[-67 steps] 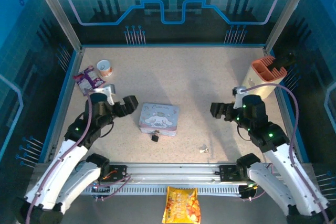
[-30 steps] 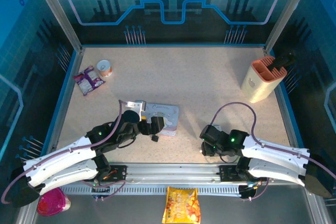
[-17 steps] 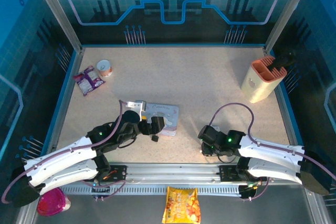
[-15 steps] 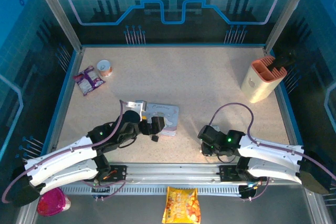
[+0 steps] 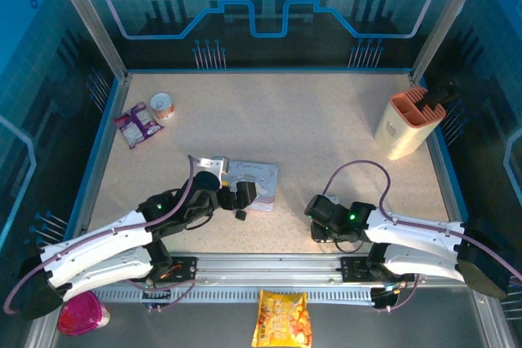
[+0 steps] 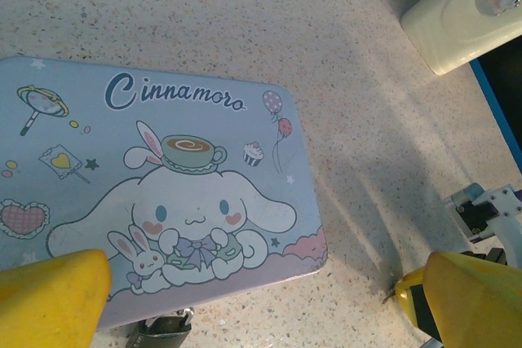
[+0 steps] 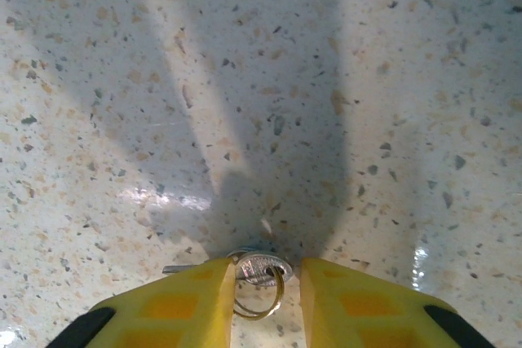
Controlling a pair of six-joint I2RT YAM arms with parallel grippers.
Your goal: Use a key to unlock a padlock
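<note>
Pastel tin (image 6: pixel 163 185) reads "Cinnamoro" — padlock (image 6: pixel 159 328), apparently, at its edge.

left arm (image 5: pixel 102 240) & right arm (image 5: pixel 416 238): white shells, black joints w/ green leds, purple cables (image 5: pixel 359 163); fingers (image 7: pixel 183 303) yellow, black trim

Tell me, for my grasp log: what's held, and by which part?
Left end effector: nothing, open. Right end effector brackets the key at its head; whether it grips cannot be told.
</note>
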